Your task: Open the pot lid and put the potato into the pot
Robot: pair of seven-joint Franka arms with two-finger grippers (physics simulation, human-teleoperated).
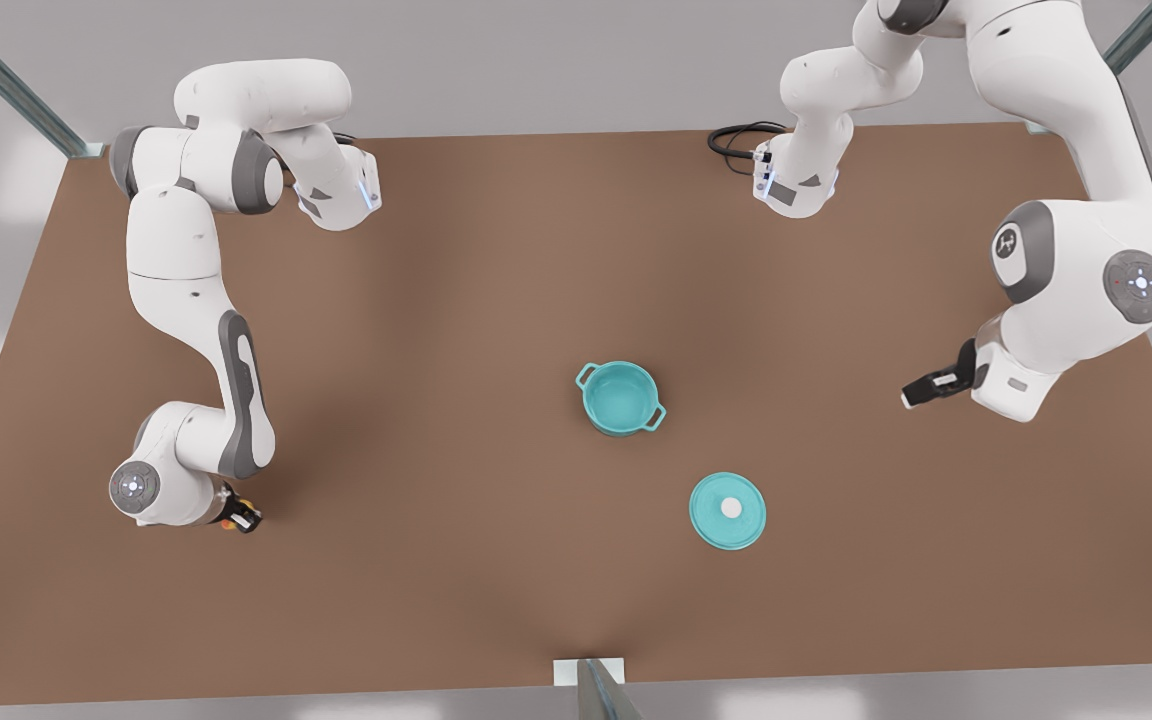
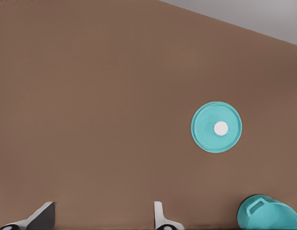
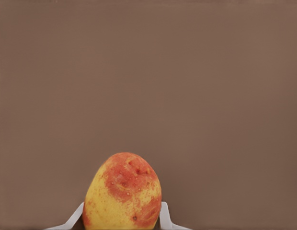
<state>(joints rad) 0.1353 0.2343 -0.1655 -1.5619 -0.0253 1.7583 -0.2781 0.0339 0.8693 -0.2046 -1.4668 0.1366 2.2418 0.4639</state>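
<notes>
You are looking down on a brown table point(image 1: 496, 560) with two white arms reaching in from the far edge. Near the middle of the front view sits the pot point(image 1: 620, 398), teal, round, uncovered, with a loop handle at about 10 o'clock and another at about 4 o'clock. The pot lid point(image 1: 727, 510) lies flat on the table at roughly 4 o'clock from the pot, near it but not touching, its white knob facing up.

The right gripper point(image 1: 239, 516) is far out at about 8 o'clock from the pot, low over the table on the front view's left. Its fingers pinch the potato point(image 3: 122, 193), a yellow-orange oval with red patches; in the right wrist view a pale fingertip shows on each side of it, against bare table.

The left gripper point(image 1: 926, 388) hangs at about 3 o'clock from the pot, well apart from it, on the front view's right. Its fingers point(image 2: 160, 216) are spread with nothing between them. In the left wrist view you see the lid point(image 2: 216, 127) and part of the pot point(image 2: 268, 213) beyond those fingertips.
</notes>
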